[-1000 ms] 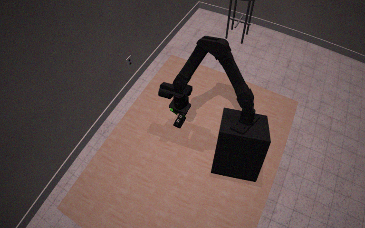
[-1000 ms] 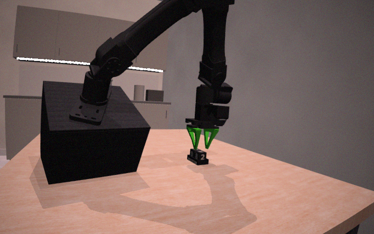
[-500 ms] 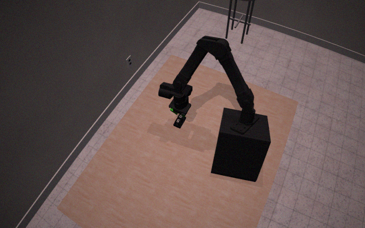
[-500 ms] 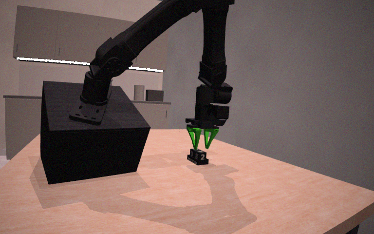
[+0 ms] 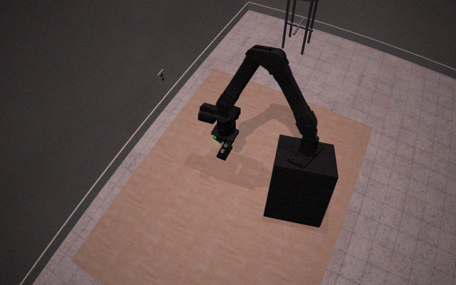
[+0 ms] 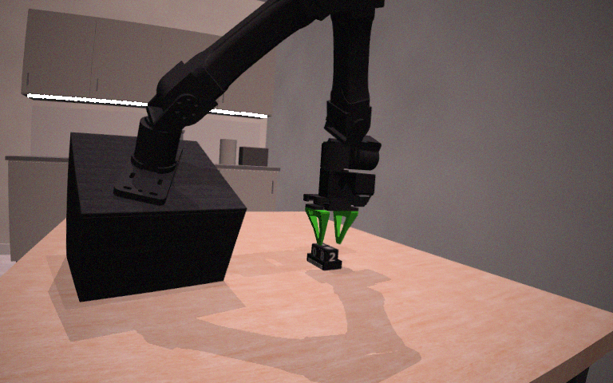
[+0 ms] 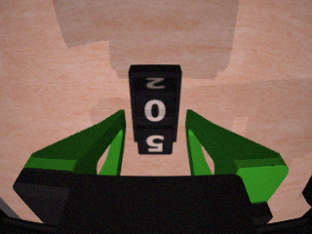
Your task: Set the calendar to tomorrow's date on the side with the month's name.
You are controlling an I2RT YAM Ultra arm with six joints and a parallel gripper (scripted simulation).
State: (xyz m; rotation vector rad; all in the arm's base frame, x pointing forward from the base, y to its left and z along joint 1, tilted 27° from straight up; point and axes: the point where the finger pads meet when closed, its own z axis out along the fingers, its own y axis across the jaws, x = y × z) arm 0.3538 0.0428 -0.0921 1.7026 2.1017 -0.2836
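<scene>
My gripper (image 5: 224, 143) (image 6: 329, 243) (image 7: 155, 117), partly open and empty, hovers over the calendar (image 5: 224, 151) (image 6: 324, 259) (image 7: 155, 104) on the table (image 5: 188, 215) (image 6: 270, 316) (image 7: 29, 97). In the wrist view, its long axis runs between the fingers, square to their closing line; lowering should straddle the nearer cube (image 7: 155, 133).

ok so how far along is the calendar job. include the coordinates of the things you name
Done: the black calendar tray (image 5: 221, 158) (image 6: 324, 265) (image 7: 155, 67) looks flat on the wooden table (image 5: 174, 208) (image 6: 452, 316) (image 7: 29, 73), with black number cubes in it.
In hand: nothing; the green-fingered gripper (image 5: 222, 141) (image 6: 330, 243) (image 7: 155, 117) is partly open above it.
Left: probably setting the date and backing off. I can't read the month's side well enough to confirm today's date.
</scene>
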